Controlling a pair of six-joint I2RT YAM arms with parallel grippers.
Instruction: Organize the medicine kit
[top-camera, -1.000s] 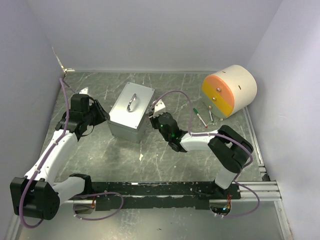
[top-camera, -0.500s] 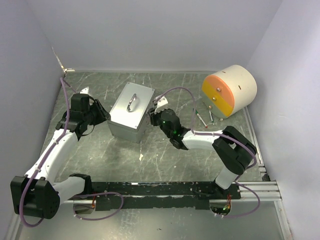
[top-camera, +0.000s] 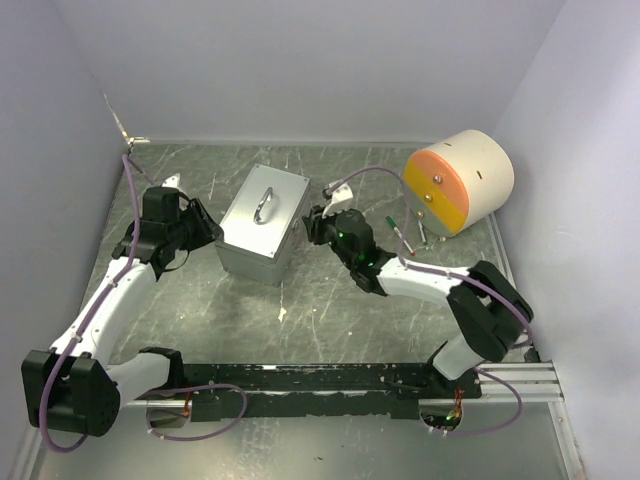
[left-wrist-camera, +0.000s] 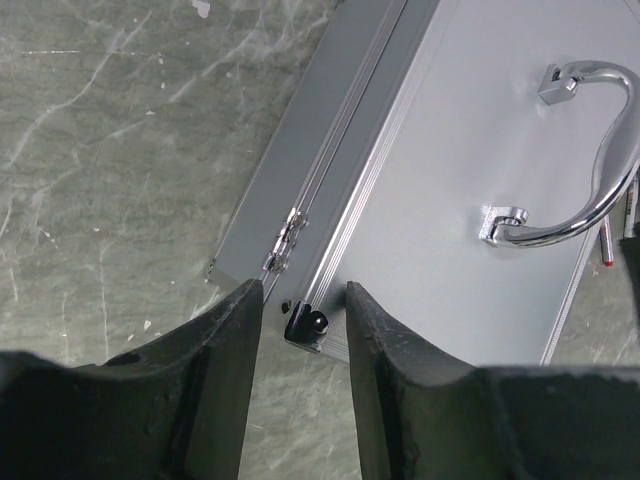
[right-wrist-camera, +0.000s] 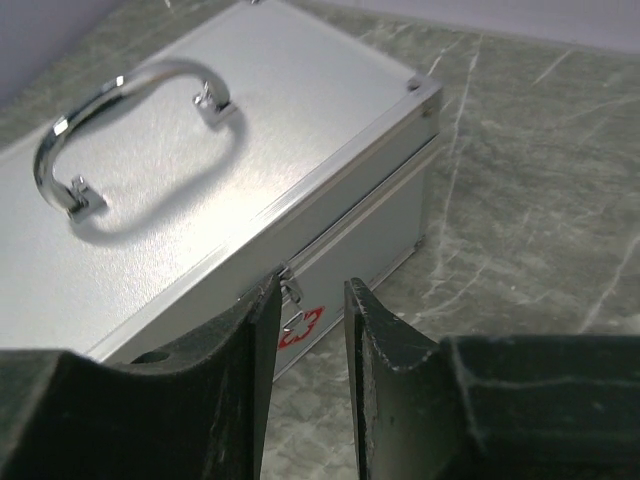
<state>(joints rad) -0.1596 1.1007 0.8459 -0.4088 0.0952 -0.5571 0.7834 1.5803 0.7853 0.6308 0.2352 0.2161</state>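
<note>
The medicine kit (top-camera: 262, 222), a silvery metal case with a curved handle (top-camera: 266, 206) on its closed lid, stands on the green marbled table. My left gripper (top-camera: 207, 232) is at its left end. In the left wrist view that gripper (left-wrist-camera: 305, 300) is open, and the kit's (left-wrist-camera: 470, 130) black-capped lid corner shows between the fingers. My right gripper (top-camera: 316, 222) is at the kit's right side. In the right wrist view it (right-wrist-camera: 310, 295) is open, just in front of the front latch (right-wrist-camera: 292, 293) and red cross sticker (right-wrist-camera: 300, 326), holding nothing.
A cream cylinder with an orange face (top-camera: 458, 182) lies at the back right. Two pens (top-camera: 399, 233) lie on the table in front of it. Walls close in the left, back and right. A black rail (top-camera: 350, 378) runs along the near edge.
My right arm has stretched out, its elbow swinging right and its gripper rising slightly beside the kit's right side. The left arm and the kit have stayed put.
</note>
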